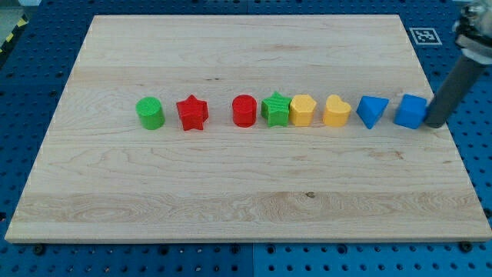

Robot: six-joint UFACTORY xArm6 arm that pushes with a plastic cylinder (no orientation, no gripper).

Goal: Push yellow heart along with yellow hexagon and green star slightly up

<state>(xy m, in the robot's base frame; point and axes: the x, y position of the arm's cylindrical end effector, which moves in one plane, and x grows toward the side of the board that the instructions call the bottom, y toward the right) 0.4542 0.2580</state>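
Observation:
The yellow heart lies right of centre on the wooden board. The yellow hexagon sits just to its left, and the green star touches the hexagon's left side. My tip is at the view's right, just right of the blue cube, far to the right of the yellow heart. All blocks stand in one horizontal row.
A red cylinder stands just left of the green star. A red star and a green cylinder stand further left. A blue triangular block lies between the heart and the blue cube. A marker tag lies off the board's top right.

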